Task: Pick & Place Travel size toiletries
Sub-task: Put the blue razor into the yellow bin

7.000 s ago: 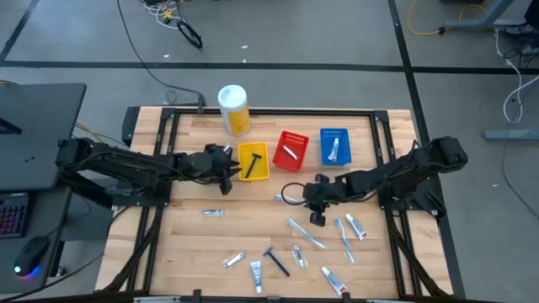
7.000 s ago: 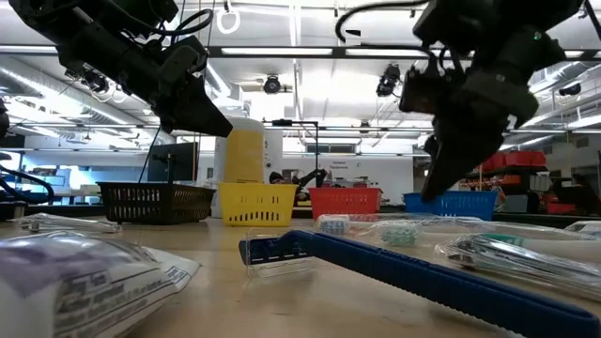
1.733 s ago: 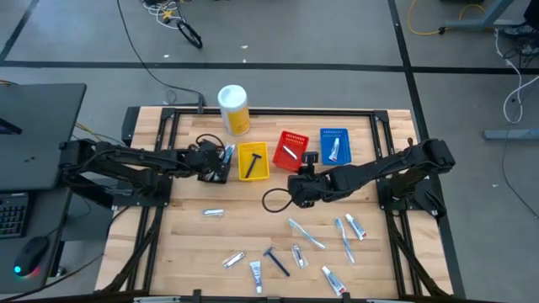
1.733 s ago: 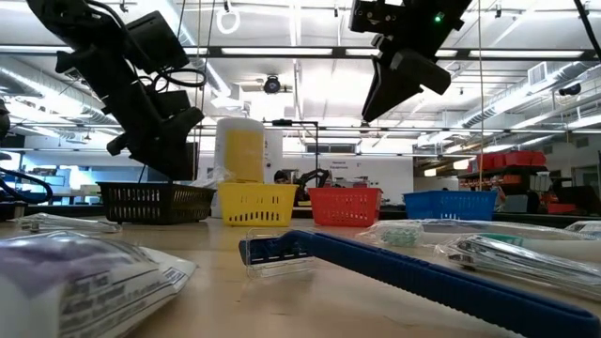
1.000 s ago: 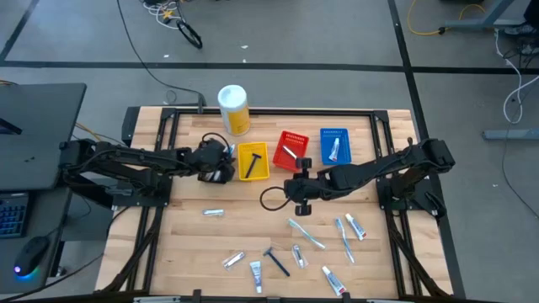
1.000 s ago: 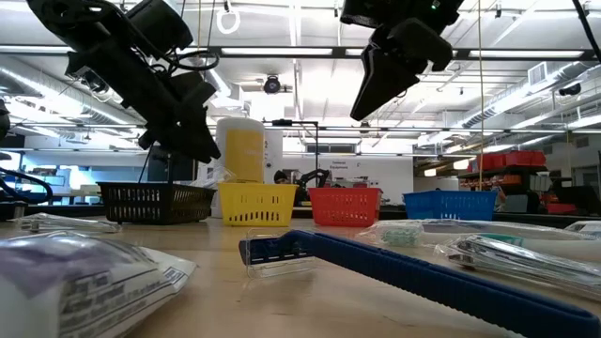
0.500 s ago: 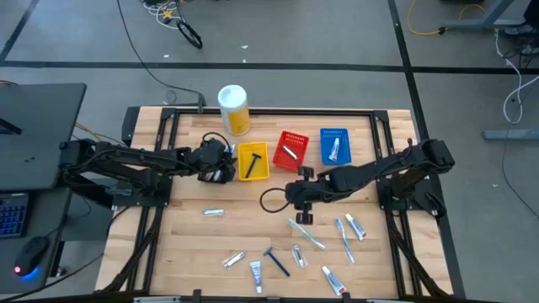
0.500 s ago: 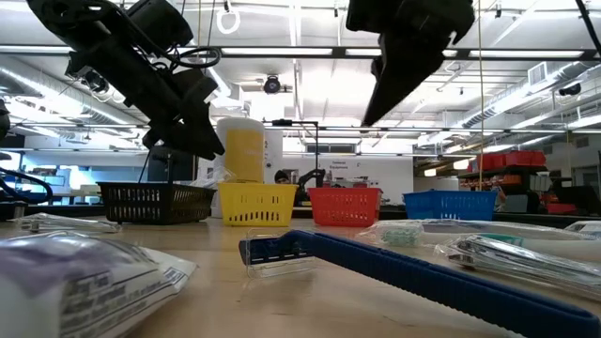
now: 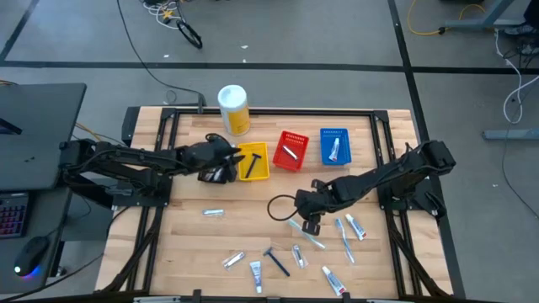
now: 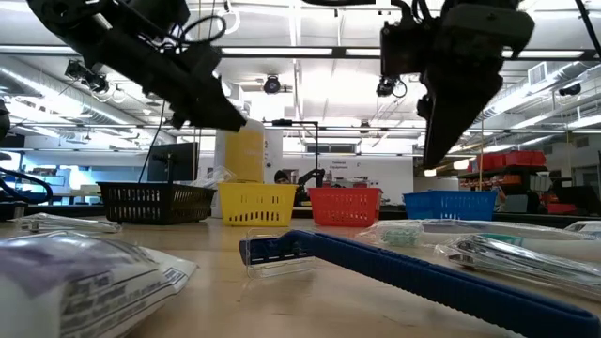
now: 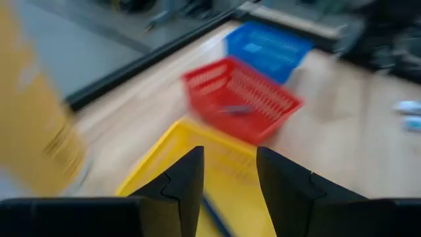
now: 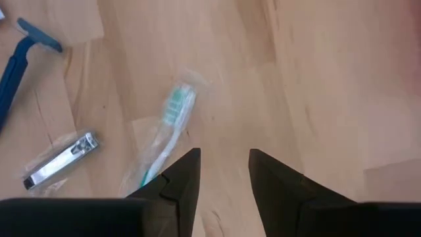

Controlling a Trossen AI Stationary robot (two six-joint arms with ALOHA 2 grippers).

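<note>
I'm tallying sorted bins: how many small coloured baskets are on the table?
3, in a row near the table's back edge: yellow basket, red basket, blue basket.

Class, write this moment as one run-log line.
left tool: open, empty, at yellow basket | right tool: open, empty, over wrapped toothbrush | red basket: one item inside

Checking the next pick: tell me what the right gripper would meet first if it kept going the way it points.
Probably the wrapped toothbrush on the table, just ahead of the open right gripper; otherwise bare wood. Depth is hard to judge.
</note>
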